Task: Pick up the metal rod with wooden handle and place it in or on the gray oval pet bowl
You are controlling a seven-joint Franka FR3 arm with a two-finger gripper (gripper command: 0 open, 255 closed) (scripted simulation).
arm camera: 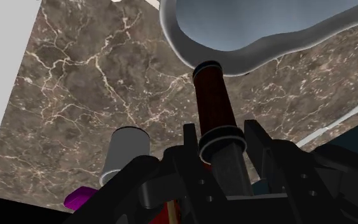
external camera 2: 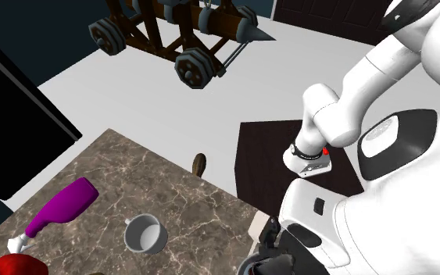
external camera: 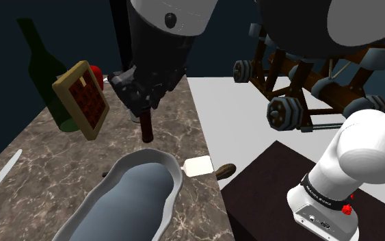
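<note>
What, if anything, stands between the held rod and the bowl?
Nothing visible does. The gripper clasps the rod above the tabletop, handle end down, near the bowl; only bare marble lies between them.

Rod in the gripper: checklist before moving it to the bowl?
1. Grip: ok. The gripper is shut on the rod, one finger on each side.
2. Lift: ok. In the shoulder view the rod's handle end hangs above the marble table.
3. Rod over the middle of the bowl: not ok. The wrist view puts its end at the rim, not over the hollow.
4. Bowl inside: ok. Nothing lies in it.
5. Clearance to the framed red grid beside the gripper: cannot tell.
</note>
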